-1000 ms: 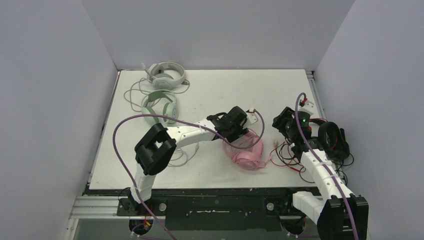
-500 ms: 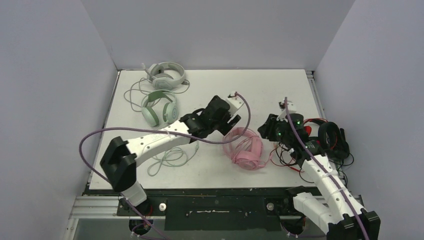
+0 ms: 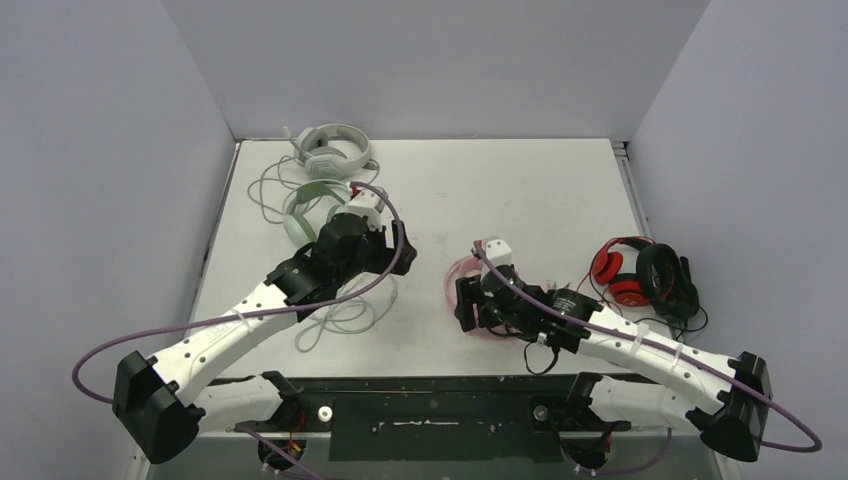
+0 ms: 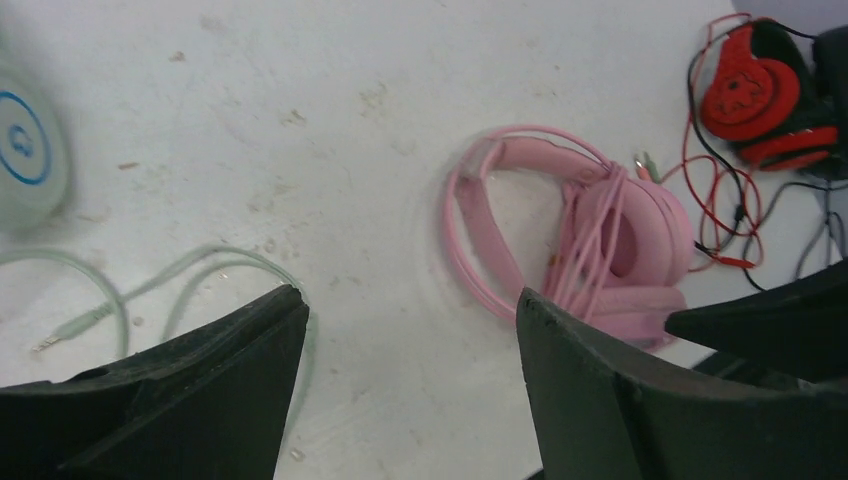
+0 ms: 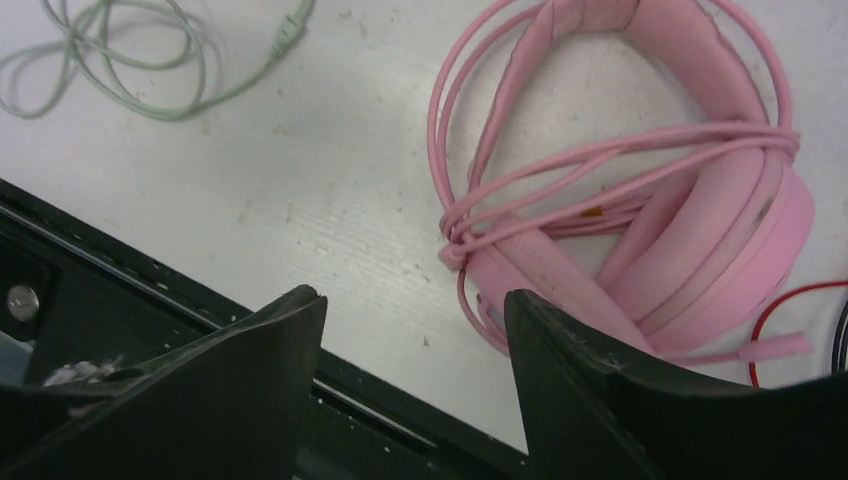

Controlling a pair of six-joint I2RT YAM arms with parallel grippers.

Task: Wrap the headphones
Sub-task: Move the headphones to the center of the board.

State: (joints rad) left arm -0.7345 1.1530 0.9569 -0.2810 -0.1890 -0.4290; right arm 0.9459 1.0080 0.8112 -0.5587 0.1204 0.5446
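Two wrist views show the pink headphones (image 5: 690, 230) lying on the table (image 5: 300, 150) with cable (image 5: 455, 235) looped round them; from above, the right arm (image 3: 600, 335) mostly hides them. The left gripper (image 4: 400, 390) and right gripper (image 5: 415, 390) gape, empty. Earlier the left hovered there.

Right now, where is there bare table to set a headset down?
Bare: far middle and far right of the table, beyond the pink headset and red headphones. Crowded: far left, around the white headset and green headset.
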